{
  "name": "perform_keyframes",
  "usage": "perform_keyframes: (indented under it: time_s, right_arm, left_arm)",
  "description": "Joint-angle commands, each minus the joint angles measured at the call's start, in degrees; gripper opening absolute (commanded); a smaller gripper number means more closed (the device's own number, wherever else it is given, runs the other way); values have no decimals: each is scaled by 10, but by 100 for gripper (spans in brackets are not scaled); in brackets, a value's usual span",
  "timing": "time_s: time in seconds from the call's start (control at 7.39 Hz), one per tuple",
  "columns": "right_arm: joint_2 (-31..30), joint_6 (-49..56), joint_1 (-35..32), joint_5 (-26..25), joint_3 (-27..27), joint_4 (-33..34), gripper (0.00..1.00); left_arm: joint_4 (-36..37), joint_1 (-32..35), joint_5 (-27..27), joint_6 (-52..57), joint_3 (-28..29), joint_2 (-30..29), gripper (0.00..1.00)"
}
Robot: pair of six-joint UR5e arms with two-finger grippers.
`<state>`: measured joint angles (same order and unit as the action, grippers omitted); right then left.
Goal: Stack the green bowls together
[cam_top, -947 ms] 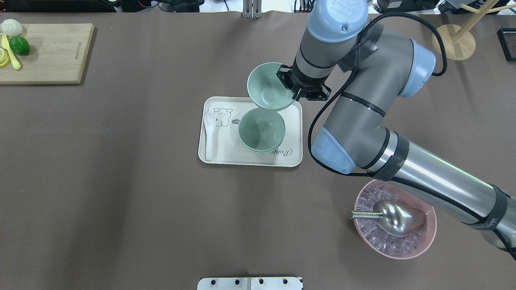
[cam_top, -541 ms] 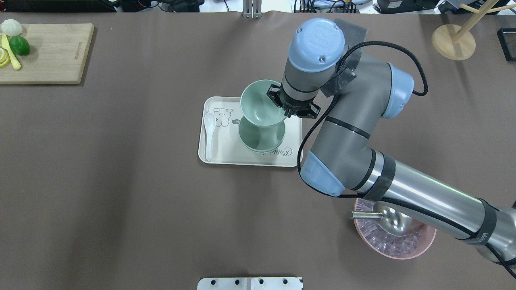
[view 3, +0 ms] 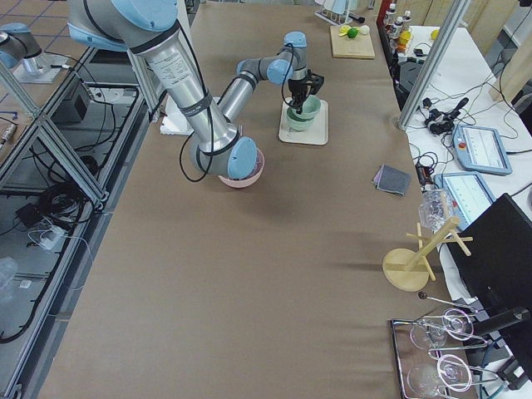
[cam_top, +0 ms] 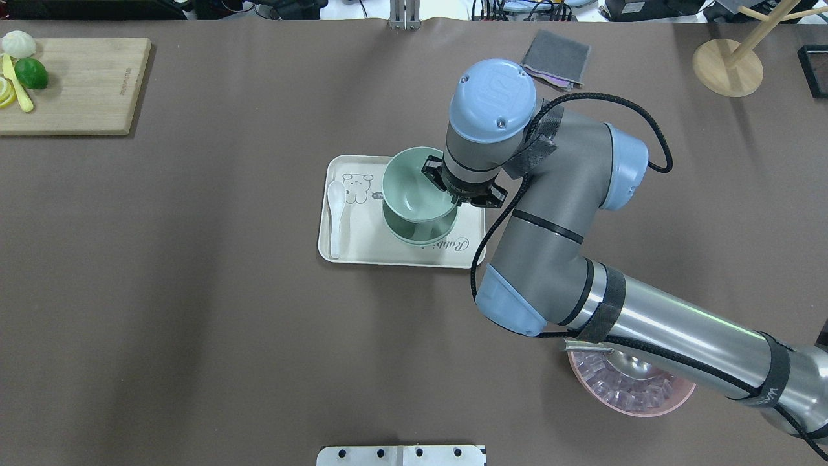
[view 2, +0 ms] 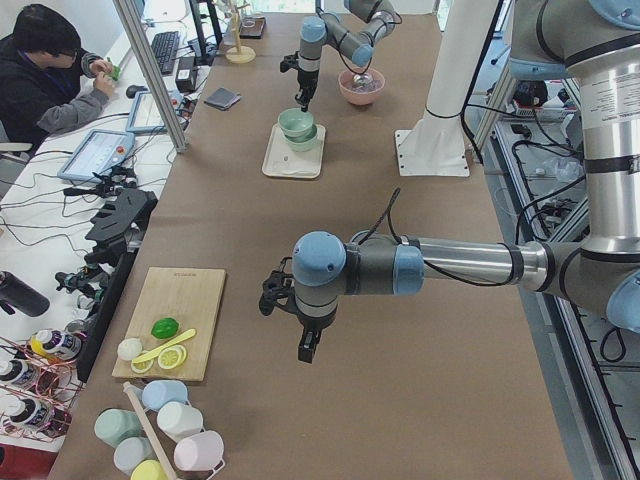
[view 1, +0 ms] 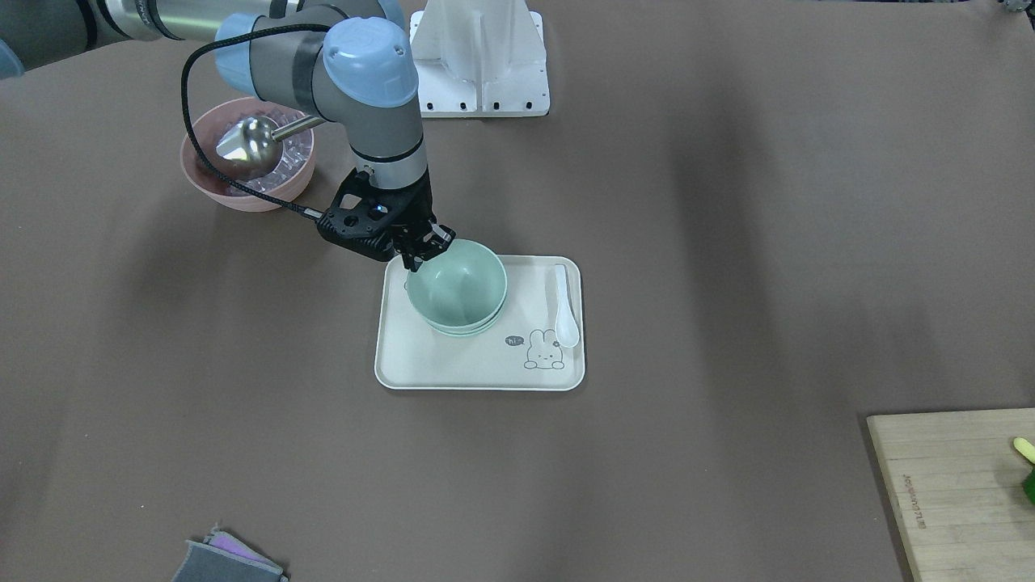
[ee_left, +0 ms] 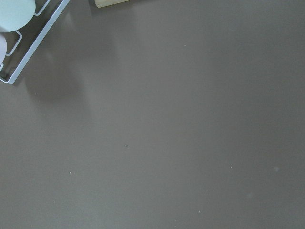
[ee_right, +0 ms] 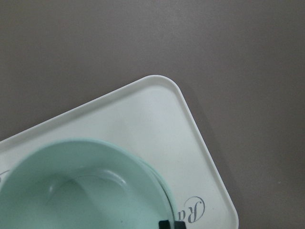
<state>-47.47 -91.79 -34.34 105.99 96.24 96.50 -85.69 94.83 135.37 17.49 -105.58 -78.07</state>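
we see the right gripper (cam_top: 455, 197) pinching the top green bowl (cam_top: 409, 188) at its 3 o'clock rim, mouth upward, above two nested green bowls (cam_top: 424, 238) on the tray (cam_top: 362, 249).

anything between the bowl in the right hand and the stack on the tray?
Nothing visible. The right hand holds the top bowl just over the stacked bowls; the spoon lies aside on the tray.
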Motion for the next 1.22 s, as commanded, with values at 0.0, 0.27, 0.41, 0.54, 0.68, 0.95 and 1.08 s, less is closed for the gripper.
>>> perform_keyframes:
  time_s: [0.0,0.27,0.41,0.54,0.68,0.95,1.08]
  right_arm:
    - [-2,0,5,-3,-1,-1,0]
    - [-3,0,14,-5,-3,-1,0]
    - [-3,0,19,-11,-9,-2,0]
    - [-5,0,23,-12,-10,-2,0]
    - [-7,1,25,-13,-12,-2,0]
    - [-6,5,27,-16,-19,-3,0]
    - [-5,6,27,-17,-19,-3,0]
  left_arm:
    - [0,0,1,0,-1,0,98]
    - [0,0,1,0,-2,0,98]
    - [0,0,1,0,-2,0,98]
    - [0,0,1,0,-2,0,98]
    - [0,0,1,0,-2,0,98]
    - [0,0,1,0,-1,0,98]
    - [0,0,1,0,0,0,98]
